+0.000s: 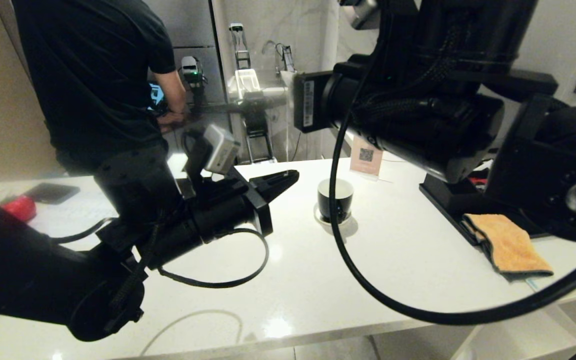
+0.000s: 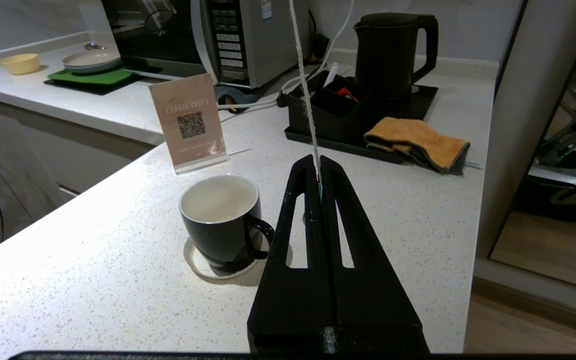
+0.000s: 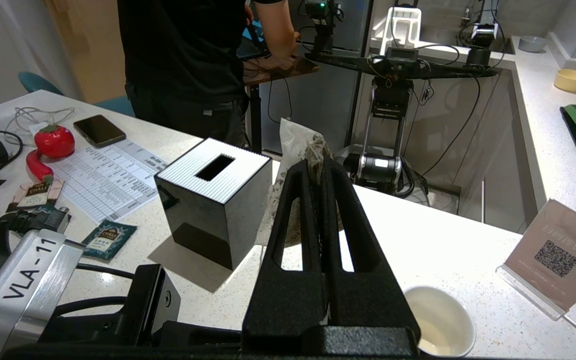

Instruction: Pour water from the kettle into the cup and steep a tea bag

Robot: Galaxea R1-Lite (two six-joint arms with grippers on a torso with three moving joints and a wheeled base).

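The cup (image 2: 219, 217), black outside and white inside, stands on its small white saucer (image 2: 198, 262) on the speckled counter. My left gripper (image 2: 317, 161) hovers just beside the cup's handle, shut on a thin white string (image 2: 302, 75) that runs straight up from its tips. Above the counter, my right gripper (image 3: 316, 165) is shut on the tea bag (image 3: 295, 145), a pale pouch with dark leaves inside, and the cup (image 3: 438, 320) sits below it. The black kettle (image 2: 388, 52) stands on a tray at the back of the counter. In the head view my right arm hides it.
An orange cloth (image 2: 418, 140) lies by the black compartment box (image 2: 328, 107). A WiFi sign (image 2: 190, 120) stands behind the cup. A black tissue box (image 3: 213, 200), a green sachet (image 3: 108, 239) and papers sit on the far side. A person (image 1: 98, 75) stands beyond the counter.
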